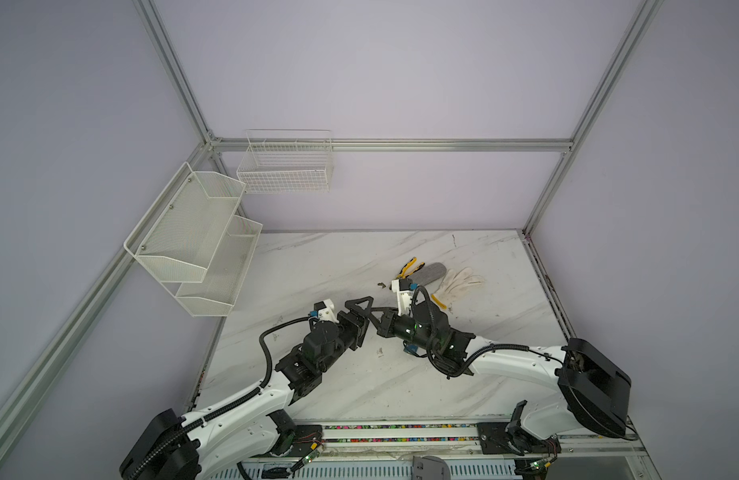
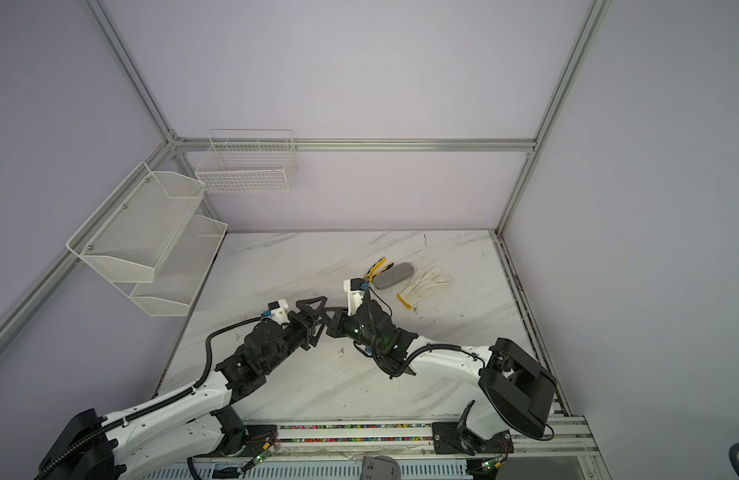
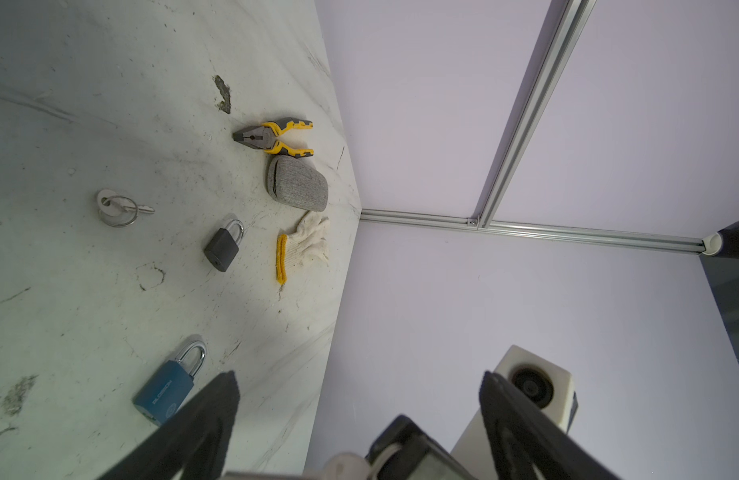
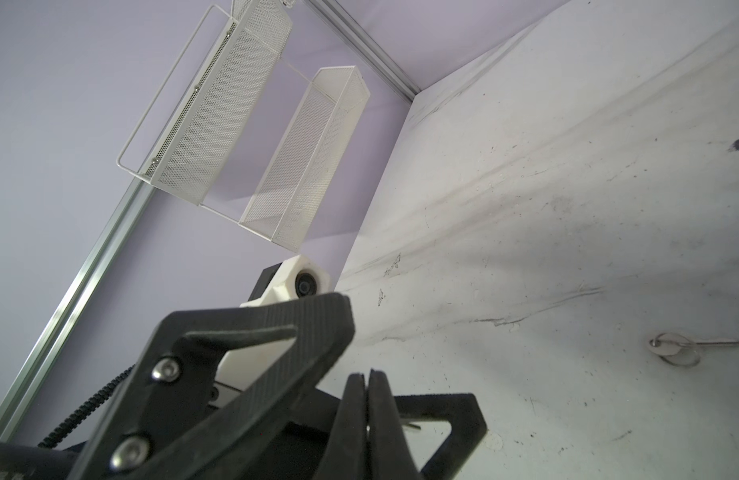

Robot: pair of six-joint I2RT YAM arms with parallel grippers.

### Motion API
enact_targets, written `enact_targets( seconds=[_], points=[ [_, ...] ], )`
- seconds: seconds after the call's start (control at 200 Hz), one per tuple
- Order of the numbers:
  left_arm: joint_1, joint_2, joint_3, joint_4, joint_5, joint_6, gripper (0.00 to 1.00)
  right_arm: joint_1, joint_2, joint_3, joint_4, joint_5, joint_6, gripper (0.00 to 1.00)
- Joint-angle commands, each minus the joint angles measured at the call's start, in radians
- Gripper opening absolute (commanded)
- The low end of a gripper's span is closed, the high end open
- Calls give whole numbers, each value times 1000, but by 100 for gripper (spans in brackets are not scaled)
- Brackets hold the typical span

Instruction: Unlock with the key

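In the left wrist view a silver key on a ring [image 3: 119,208] lies on the marble table [image 3: 89,124], with a dark grey padlock [image 3: 223,246] and a blue padlock [image 3: 168,390] nearby. The same key [image 4: 677,350] shows in the right wrist view. My right gripper [image 4: 365,380] is shut; a thin sliver of metal [image 4: 412,425] sticks out beside its fingers, like a second small key. My left gripper [image 3: 359,399] stands open around the right fingertips. In both top views the two grippers [image 1: 365,318] [image 2: 327,318] meet above mid-table.
Yellow-handled pliers [image 3: 276,138], a grey pouch [image 3: 298,185] and a white glove [image 3: 307,245] lie near the back right [image 1: 426,272]. White mesh shelves [image 1: 193,241] and a wire basket [image 1: 284,166] hang on the left and back walls.
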Motion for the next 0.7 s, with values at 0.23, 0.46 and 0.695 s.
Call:
enact_targets(
  seconds=[0.23, 0.46, 0.695],
  points=[
    [-3, -27, 77, 50, -36, -12, 73, -4, -92, -41, -7, 15, -51, 0],
    [-2, -25, 88, 48, -28, -14, 67, -4, -93, -40, 3, 21, -58, 0],
    [-5, -25, 103, 48, -20, -26, 75, -4, -39, 13, 62, 5, -32, 0]
  ],
)
